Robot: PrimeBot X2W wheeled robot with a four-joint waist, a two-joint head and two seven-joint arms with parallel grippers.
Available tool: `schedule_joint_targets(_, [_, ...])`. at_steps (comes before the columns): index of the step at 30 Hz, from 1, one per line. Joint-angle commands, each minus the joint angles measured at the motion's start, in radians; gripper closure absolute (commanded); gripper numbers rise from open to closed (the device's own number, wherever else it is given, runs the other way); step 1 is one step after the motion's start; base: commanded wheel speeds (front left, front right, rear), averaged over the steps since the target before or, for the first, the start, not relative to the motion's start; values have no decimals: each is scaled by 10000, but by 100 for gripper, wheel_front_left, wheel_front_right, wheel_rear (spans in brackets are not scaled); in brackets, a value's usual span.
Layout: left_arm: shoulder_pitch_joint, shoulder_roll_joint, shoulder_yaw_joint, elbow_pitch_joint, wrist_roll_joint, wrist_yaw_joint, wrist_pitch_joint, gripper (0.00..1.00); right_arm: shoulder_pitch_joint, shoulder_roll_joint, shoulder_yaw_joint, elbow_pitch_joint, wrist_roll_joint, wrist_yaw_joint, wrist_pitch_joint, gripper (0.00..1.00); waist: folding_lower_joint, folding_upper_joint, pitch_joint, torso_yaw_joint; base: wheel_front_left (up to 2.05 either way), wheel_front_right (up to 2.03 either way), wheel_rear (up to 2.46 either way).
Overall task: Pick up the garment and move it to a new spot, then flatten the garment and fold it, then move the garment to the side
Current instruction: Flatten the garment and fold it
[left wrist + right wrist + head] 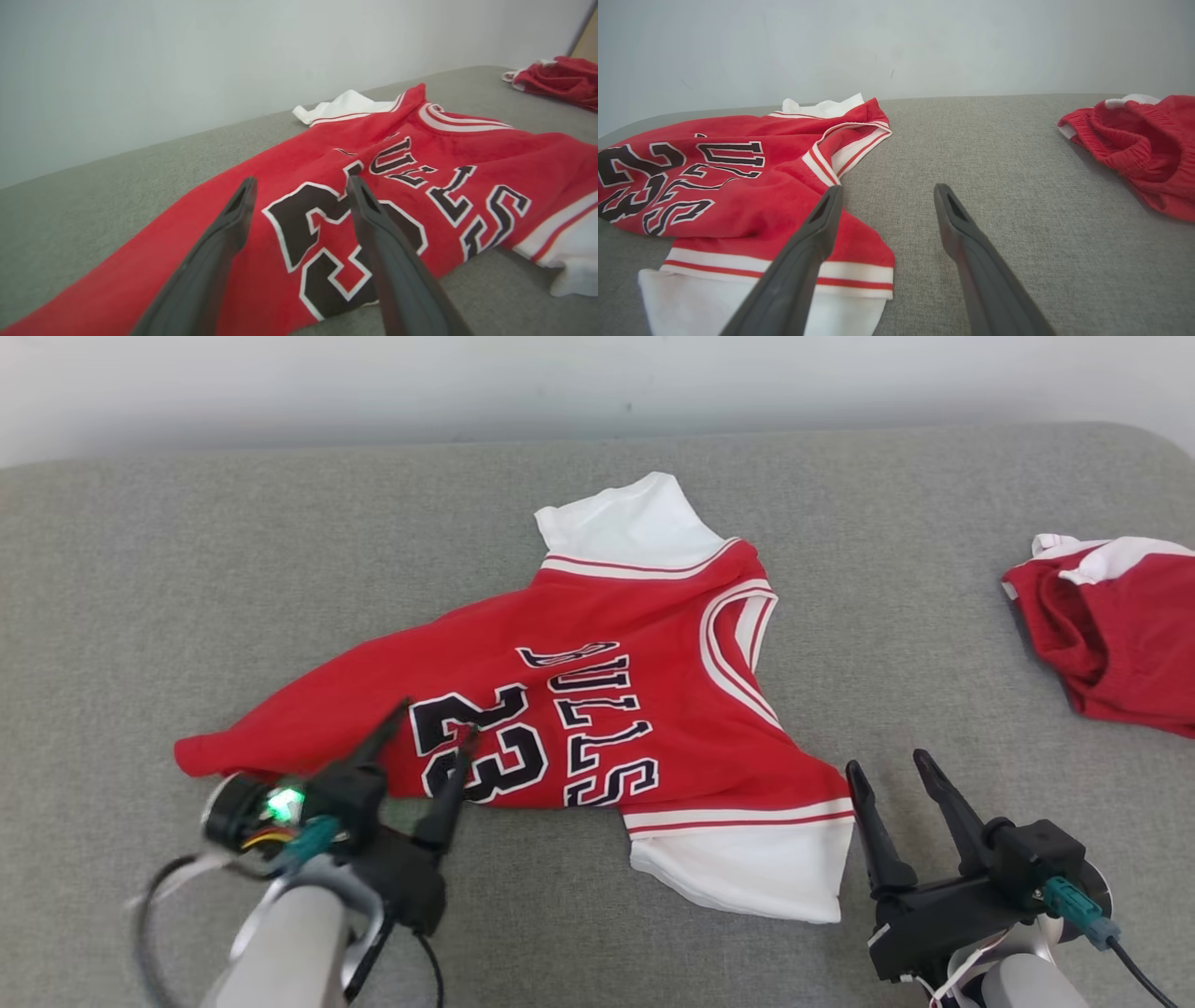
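garment: red Bulls 23 jersey lies spread and rumpled mid grey fabric surface | left hand: released, empty, fingers apart over the jersey's number at its near edge | right hand: released, empty, over bare surface just right of the jersey's near white end | other: red shorts far right, well apart

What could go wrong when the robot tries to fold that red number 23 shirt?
1. The open left gripper hangs over the middle of the jersey; pinching there might bunch the cloth instead of spreading it.
2. The jersey lies twisted, one white sleeve near the open right gripper, so a fold now could come out crooked.
3. Another red garment lies to the right; sliding the jersey that way might tangle them.
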Motion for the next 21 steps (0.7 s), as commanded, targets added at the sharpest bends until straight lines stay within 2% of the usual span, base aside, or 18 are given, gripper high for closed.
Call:
schedule_joint_targets(1, [-395,33,-320,395,162,-78,-11,0,-98,14,54,27,104,-7,0,0,-1,0,-3,-69,0,0,0])
schedule_joint_targets(6, [-1309,90,-1168,1678,262,-143,-11,0,-148,49,137,47,85,-7,0,0,-1,0,38,-265,0,0,0])
schedule_joint_targets(13, [-1849,184,-1445,2432,377,10,-11,0,-86,7,117,64,110,-7,0,0,-1,0,96,-446,0,0,0])
schedule_joint_targets(14, [-1895,191,-1470,2478,365,28,-11,15,-74,9,107,70,103,-7,0,0,-1,0,102,-457,0,0,0])
schedule_joint_targets(15, [-1926,209,-1511,2525,370,55,-11,51,-67,14,96,72,97,-7,0,0,-1,0,108,-463,0,0,0])
schedule_joint_targets(18, [-1961,242,-1601,2803,355,87,-11,73,-64,28,79,82,71,-7,0,0,-1,0,141,-468,0,0,0])
schedule_joint_targets(19, [-2000,235,-1623,2854,330,113,-11,75,-88,34,83,88,72,-7,0,0,-1,0,157,-469,0,0,0])
schedule_joint_targets(21, [-2084,253,-1634,2784,276,184,-11,87,-151,51,80,86,73,-7,0,0,-1,0,198,-465,0,0,0])
